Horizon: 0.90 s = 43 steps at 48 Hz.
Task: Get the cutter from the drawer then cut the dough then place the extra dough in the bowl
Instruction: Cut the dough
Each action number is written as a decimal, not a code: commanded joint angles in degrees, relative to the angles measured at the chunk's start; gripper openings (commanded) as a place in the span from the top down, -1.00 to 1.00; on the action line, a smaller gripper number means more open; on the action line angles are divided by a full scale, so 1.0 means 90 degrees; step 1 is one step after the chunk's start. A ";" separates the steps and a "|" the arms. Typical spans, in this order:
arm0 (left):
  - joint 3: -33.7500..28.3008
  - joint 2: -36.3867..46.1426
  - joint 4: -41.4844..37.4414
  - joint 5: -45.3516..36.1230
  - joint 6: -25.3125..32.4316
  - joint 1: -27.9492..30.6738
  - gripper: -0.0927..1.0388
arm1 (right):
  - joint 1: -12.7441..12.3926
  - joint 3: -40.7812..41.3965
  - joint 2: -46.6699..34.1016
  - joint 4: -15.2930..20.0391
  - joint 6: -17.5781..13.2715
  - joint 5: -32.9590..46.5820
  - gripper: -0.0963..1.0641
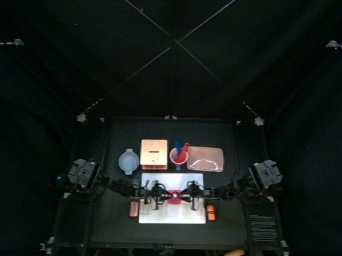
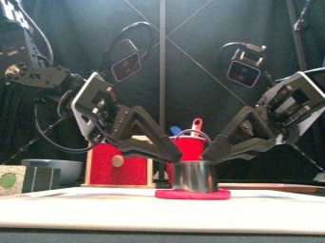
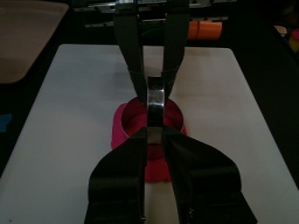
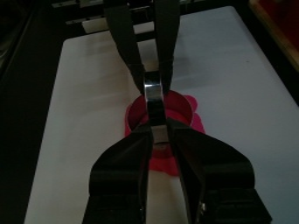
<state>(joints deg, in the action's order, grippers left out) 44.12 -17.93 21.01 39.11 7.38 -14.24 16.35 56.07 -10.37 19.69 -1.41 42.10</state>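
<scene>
The round metal cutter (image 2: 193, 177) stands upright on the flat red dough (image 2: 193, 195), in the middle of the white cutting board (image 2: 76, 195). My left gripper (image 2: 176, 159) comes down on it from the left and my right gripper (image 2: 214, 159) from the right. Each holds its jaws nearly together on the cutter's upper edge. From above, both grippers (image 1: 173, 191) meet over the dough (image 1: 171, 199). In the wrist views the pink-red dough (image 3: 126, 131) (image 4: 187, 118) spreads under the narrow jaws, which hide only part of the cutter.
Behind the board stand the wooden box (image 1: 154, 152) with its red drawer front (image 2: 117, 161), the blue-grey bowl (image 1: 130, 160) to its left, and the pink tray (image 1: 209, 160) with the red cup (image 2: 191, 144) of toy knives.
</scene>
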 commanded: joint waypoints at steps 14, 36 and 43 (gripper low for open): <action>-0.0020 0.0049 0.0000 -0.0234 -0.0020 0.0010 -0.12 | 0.0000 -0.0010 -0.0107 0.0068 -0.0039 -0.0391 -0.13; -0.0186 0.0059 -0.0010 -0.0674 -0.0020 0.0039 -0.12 | 0.0049 0.0107 -0.0098 0.0254 -0.0029 -0.1113 -0.13; -0.0205 0.0059 -0.0010 -0.0830 -0.0020 0.0010 -0.12 | 0.0049 0.0059 -0.0098 0.0234 0.0020 -0.1211 -0.13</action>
<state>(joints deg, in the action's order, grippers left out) 42.63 -17.23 21.09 32.96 7.21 -13.89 16.44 56.16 -10.46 21.71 -1.32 34.37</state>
